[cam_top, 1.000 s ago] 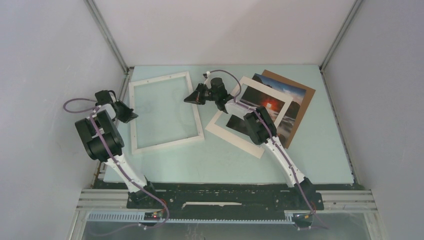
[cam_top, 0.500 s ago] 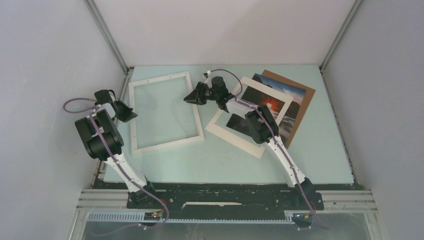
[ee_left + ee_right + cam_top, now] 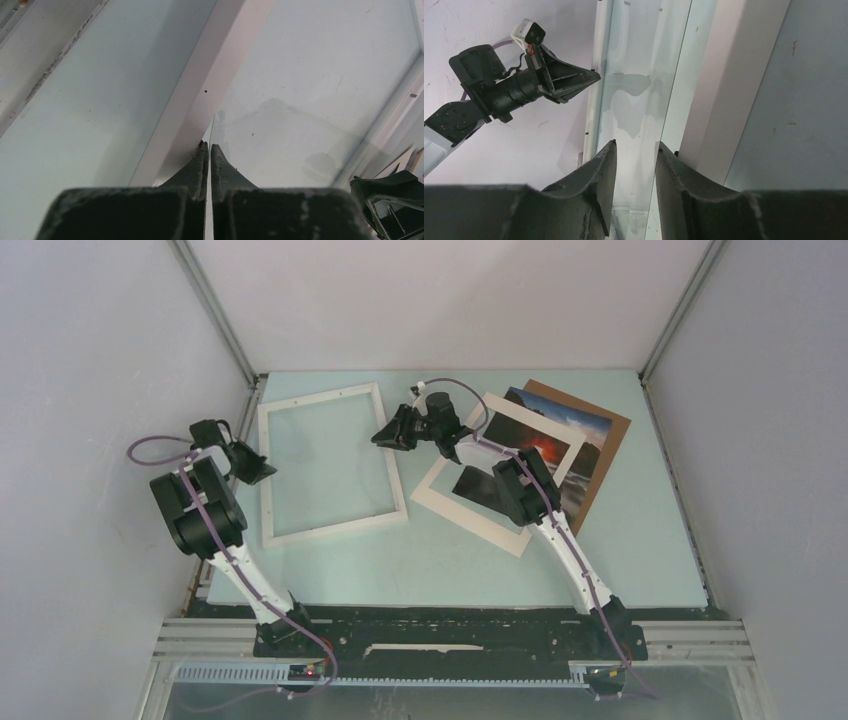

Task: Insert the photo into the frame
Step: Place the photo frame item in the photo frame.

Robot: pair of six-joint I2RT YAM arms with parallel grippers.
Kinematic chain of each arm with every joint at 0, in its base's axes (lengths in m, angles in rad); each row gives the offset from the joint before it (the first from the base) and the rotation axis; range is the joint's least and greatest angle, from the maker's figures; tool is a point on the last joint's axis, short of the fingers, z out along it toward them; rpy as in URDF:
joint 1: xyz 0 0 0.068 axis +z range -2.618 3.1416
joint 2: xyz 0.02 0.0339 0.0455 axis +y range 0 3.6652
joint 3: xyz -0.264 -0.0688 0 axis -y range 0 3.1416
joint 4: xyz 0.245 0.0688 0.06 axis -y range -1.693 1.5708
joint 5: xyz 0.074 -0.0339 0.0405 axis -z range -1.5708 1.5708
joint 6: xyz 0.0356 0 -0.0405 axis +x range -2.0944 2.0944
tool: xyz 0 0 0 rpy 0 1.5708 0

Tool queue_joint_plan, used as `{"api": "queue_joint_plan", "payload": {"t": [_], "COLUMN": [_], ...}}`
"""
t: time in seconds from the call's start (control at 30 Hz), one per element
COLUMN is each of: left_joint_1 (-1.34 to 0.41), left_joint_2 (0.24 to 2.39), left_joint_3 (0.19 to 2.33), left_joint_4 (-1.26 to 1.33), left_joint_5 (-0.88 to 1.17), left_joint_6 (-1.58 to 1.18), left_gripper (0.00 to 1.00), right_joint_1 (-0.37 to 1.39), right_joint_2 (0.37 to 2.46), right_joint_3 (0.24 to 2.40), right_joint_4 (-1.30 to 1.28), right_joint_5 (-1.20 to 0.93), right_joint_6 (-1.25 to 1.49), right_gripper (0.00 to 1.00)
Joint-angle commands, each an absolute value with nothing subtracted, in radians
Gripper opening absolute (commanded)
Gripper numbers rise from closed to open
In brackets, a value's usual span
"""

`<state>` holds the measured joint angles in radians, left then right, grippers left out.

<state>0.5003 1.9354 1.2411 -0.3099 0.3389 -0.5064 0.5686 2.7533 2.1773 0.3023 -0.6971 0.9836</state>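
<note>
Hovering over the right rail of the frame [image 3: 335, 527], your right jaws gape slightly, empty | left jaws shut at frame's left rail | photo [image 3: 545, 452] lies right of frame, long axis skewed to it, right arm [image 3: 520, 490] nearer.

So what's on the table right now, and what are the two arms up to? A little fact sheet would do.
frame: white, lying flat on the left part of the table, no picture in it
photo: right of the frame, partly under a white mat, on a brown backing board
left tool: shut, at the frame's left rim
right tool: open, holding nothing, over the frame's right rim
task: photo not yet in the frame
</note>
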Motion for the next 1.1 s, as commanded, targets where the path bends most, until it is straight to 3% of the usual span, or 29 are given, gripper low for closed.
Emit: {"api": "queue_joint_plan", "payload": {"t": [0.0, 0.17, 0.4, 0.93, 1.07], "left_joint_1": [0.529, 0.529, 0.532, 0.593, 0.596], "left_joint_2": [1.972, 1.978, 1.938, 1.852, 1.843], "left_joint_3": [1.303, 1.309, 1.294, 1.249, 1.246], "left_joint_4": [-0.286, -0.285, -0.281, -0.272, -0.256], "left_joint_5": [0.317, 0.322, 0.313, 0.322, 0.35], "left_joint_6": [-0.512, -0.517, -0.516, -0.52, -0.528], "left_gripper": [0.0, 0.0, 0.0, 0.0, 0.0], "right_joint_1": [0.558, 0.553, 0.557, 0.565, 0.565], "right_joint_2": [2.686, 2.69, 2.736, 2.777, 2.785], "right_joint_3": [2.164, 2.169, 2.221, 2.281, 2.286], "right_joint_4": [0.269, 0.274, 0.265, 0.257, 0.259], "right_joint_5": [-0.694, -0.688, -0.693, -0.691, -0.689], "right_joint_6": [0.945, 0.948, 0.962, 0.977, 0.984], "right_gripper": [0.42, 0.41, 0.24, 0.16, 0.09]}}
